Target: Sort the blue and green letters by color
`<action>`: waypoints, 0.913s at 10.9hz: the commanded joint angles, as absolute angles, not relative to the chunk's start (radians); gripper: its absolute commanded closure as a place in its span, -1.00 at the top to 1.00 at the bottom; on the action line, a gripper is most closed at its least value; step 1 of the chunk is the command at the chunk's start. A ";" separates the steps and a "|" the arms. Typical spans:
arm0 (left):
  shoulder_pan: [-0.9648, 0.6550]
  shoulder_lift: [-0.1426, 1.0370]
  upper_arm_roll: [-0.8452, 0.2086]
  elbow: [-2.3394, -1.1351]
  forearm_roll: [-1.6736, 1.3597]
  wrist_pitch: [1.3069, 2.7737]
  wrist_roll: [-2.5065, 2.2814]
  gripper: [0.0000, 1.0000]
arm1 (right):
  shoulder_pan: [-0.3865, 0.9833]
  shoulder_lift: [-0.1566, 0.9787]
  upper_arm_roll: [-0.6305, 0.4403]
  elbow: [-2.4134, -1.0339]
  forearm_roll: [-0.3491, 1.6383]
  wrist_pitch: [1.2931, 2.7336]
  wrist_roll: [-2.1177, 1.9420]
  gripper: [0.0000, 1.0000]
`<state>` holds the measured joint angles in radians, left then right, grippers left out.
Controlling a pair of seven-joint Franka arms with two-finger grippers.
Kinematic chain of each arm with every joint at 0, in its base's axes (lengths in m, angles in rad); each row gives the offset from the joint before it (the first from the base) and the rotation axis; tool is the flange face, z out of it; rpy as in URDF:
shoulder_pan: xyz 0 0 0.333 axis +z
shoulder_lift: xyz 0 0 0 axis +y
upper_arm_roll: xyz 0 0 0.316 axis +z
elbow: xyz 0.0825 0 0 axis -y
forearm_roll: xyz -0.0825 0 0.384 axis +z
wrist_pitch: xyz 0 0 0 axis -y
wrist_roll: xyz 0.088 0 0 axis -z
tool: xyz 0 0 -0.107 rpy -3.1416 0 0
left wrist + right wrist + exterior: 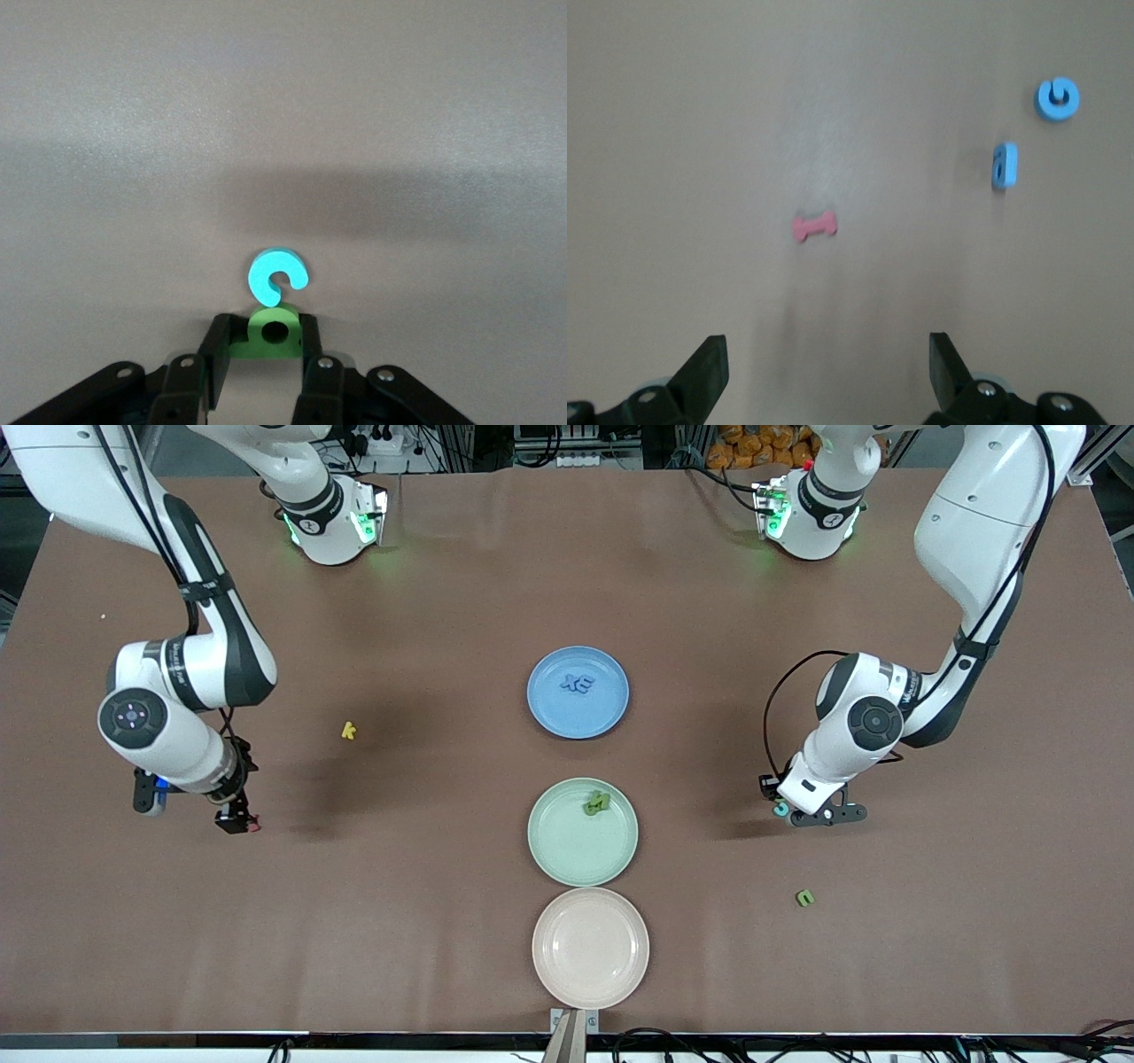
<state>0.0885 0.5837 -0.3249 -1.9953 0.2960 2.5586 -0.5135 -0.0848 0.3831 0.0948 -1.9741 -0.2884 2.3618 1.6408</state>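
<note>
My left gripper is low at the table near the left arm's end, shut on a small green letter that fills the gap between its fingers. A light blue C-shaped letter lies touching that green letter, just past the fingertips; it also shows beside the left gripper as a letter. The blue plate holds two blue letters. Green letters lie on the green plate. Another green letter lies loose on the table. My right gripper hangs open over bare table, with two blue letters ahead of it.
An empty white plate sits nearest the front camera, below the green plate. A yellow k lies toward the right arm's end. A small red letter lies close to the right gripper.
</note>
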 commanded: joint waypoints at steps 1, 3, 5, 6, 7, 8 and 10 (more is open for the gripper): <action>0.089 0.594 -0.331 -1.982 0.330 2.566 -0.520 -0.86 | -0.172 0.232 0.106 -2.229 -0.322 2.516 1.563 1.00; 0.078 0.584 -0.339 -1.962 0.330 2.559 -0.528 -1.00 | -0.227 0.210 0.107 -2.256 -0.324 2.520 1.522 1.00; 0.049 0.562 -0.345 -1.959 0.327 2.556 -0.546 -1.00 | -0.262 0.209 0.107 -2.313 -0.322 2.584 1.488 1.00; 0.037 0.551 -0.365 -1.956 0.324 2.556 -0.546 -1.00 | -0.284 0.210 0.107 -2.336 -0.324 2.624 1.471 1.00; 0.029 0.558 -0.408 -1.924 0.318 2.556 -0.560 -1.00 | -0.310 0.215 0.107 -2.354 -0.324 2.669 1.450 1.00; -0.001 0.566 -0.419 -1.890 0.319 2.556 -0.578 -1.00 | -0.322 0.222 0.107 -2.377 -0.322 2.701 1.445 1.00; -0.090 0.584 -0.419 -1.823 0.314 2.557 -0.621 -1.00 | -0.334 0.229 0.107 -2.404 -0.322 2.732 1.445 1.00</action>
<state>-0.0051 0.5737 -0.4191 -1.8914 0.2965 2.5611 -0.5556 -0.3043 0.2425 0.0935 -2.3549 -0.3027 2.6864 1.4480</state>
